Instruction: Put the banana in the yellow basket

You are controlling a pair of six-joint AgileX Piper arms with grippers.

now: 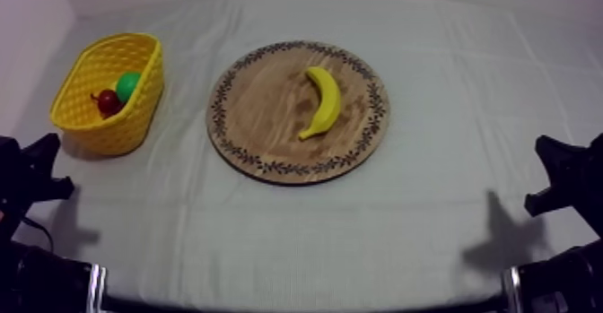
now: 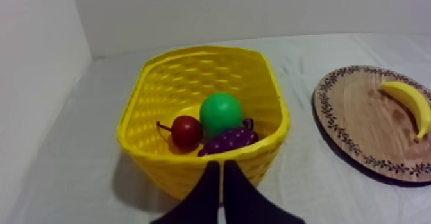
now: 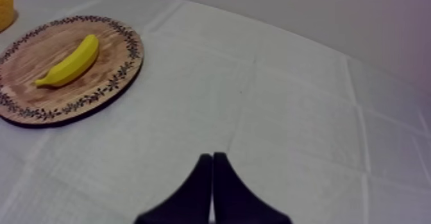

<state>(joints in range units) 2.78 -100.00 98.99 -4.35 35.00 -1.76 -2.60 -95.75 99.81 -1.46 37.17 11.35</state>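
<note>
We note our left gripper (image 2: 221,167) pinched together on nothing, just short of the yellow basket (image 2: 160,156). The basket's near wall hides part of the grapes (image 2: 229,140), which lie beside a small red fruit (image 2: 186,131) and a green fruit (image 2: 220,113). Our right gripper (image 3: 212,157) is likewise closed and empty. The banana (image 3: 69,62) lies on the wooden board (image 3: 109,92), well ahead to its left.

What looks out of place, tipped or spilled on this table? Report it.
Nothing stands out. The banana lies flat on the wooden board, and the yellow basket stands upright with its fruit inside.
</note>
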